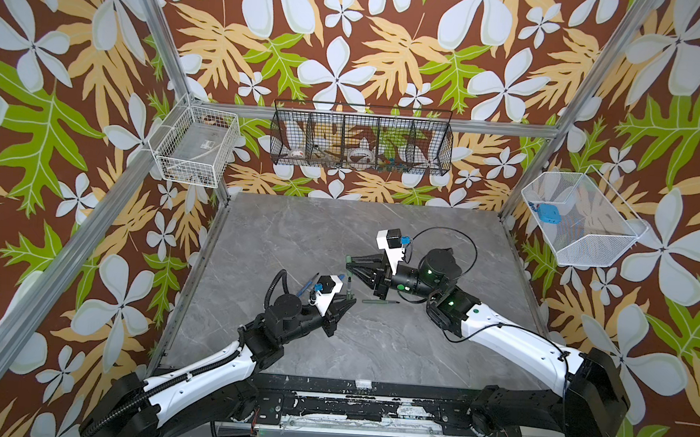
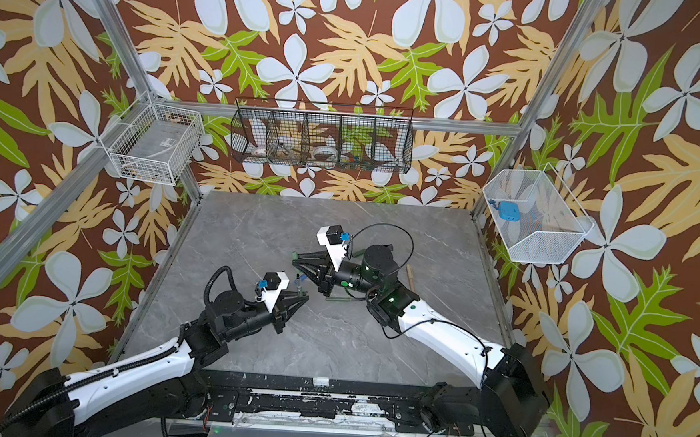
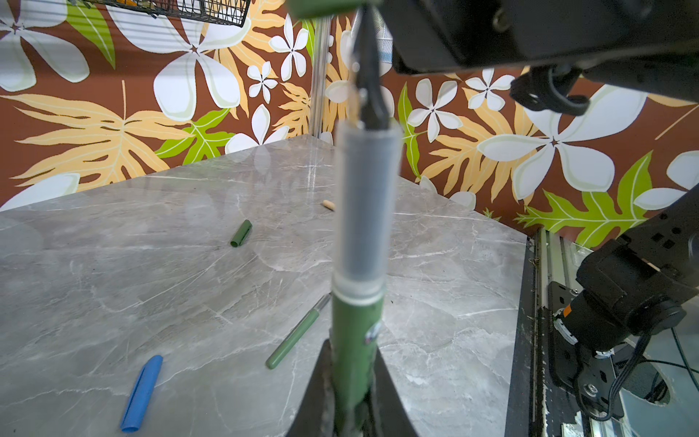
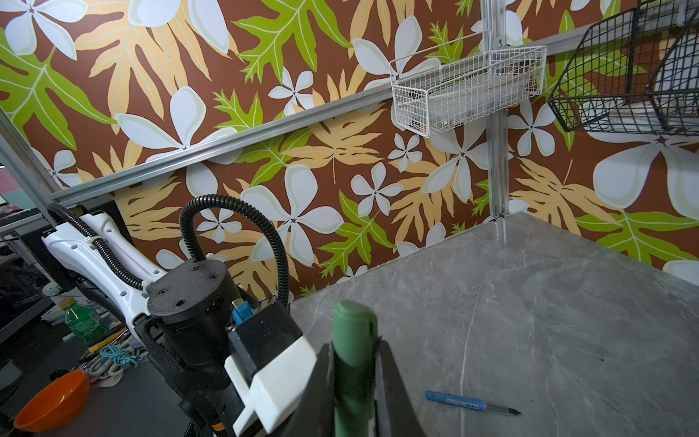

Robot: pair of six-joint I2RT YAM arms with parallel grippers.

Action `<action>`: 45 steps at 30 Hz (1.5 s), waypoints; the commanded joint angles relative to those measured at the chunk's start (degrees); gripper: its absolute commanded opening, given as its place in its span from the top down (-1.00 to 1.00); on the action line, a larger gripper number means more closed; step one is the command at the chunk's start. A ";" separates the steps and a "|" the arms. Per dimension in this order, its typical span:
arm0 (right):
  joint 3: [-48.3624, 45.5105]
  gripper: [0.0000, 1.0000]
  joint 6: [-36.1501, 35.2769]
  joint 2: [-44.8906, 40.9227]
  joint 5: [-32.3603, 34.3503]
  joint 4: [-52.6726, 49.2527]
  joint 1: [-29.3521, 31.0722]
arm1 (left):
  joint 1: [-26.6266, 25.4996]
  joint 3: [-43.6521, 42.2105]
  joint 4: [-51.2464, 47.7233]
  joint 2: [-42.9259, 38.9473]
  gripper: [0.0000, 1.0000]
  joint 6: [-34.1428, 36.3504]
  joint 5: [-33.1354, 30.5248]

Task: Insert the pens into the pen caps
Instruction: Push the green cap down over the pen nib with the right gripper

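Pens and caps lie scattered about the middle of the grey table (image 1: 297,233), and we have one of each in hand. Our left jaws are clenched on a dark green pen (image 3: 357,325). They grip its green barrel, so the pale grey section and the dark tip stand out beyond them. Our right jaws are clamped on a dark green cap (image 4: 353,340), whose end pokes out past them. In both top views the two sets of jaws meet over the table's middle, with the held pen's tip just beside the held cap. We cannot tell whether the two touch. On the table lie a second green pen (image 3: 297,336), a loose green cap (image 3: 241,233) and a blue cap (image 3: 142,393), all apart from one another. A blue pen (image 4: 471,403) lies flat near our left arm (image 1: 223,361). In a top view a tan pen (image 2: 410,275) lies beside our right arm (image 2: 437,329).
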 commanded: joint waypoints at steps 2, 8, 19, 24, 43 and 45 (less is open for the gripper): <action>-0.62 0.72 0.81 0.08 -1.07 2.22 0.01 | -0.02 -0.08 1.26 -0.17 1.00 0.15 -0.36; -1.41 0.72 1.29 0.13 -0.92 2.44 0.02 | -0.02 -0.17 1.38 -0.35 1.00 0.11 -0.53; -4.15 0.71 3.58 -0.27 -0.80 5.80 0.01 | -0.02 -0.75 2.22 -1.07 1.00 -0.65 -0.72; -5.53 0.69 3.94 -0.63 -0.52 6.51 0.05 | -0.02 -1.30 3.01 -2.12 1.00 -1.19 -0.69; -5.56 0.69 4.16 -1.03 -0.36 7.63 0.89 | -0.02 0.00 1.85 -0.35 1.00 -1.16 0.30; -5.19 0.68 2.44 -1.36 0.52 4.88 1.09 | -0.02 -0.08 1.79 -0.66 1.00 -1.20 0.25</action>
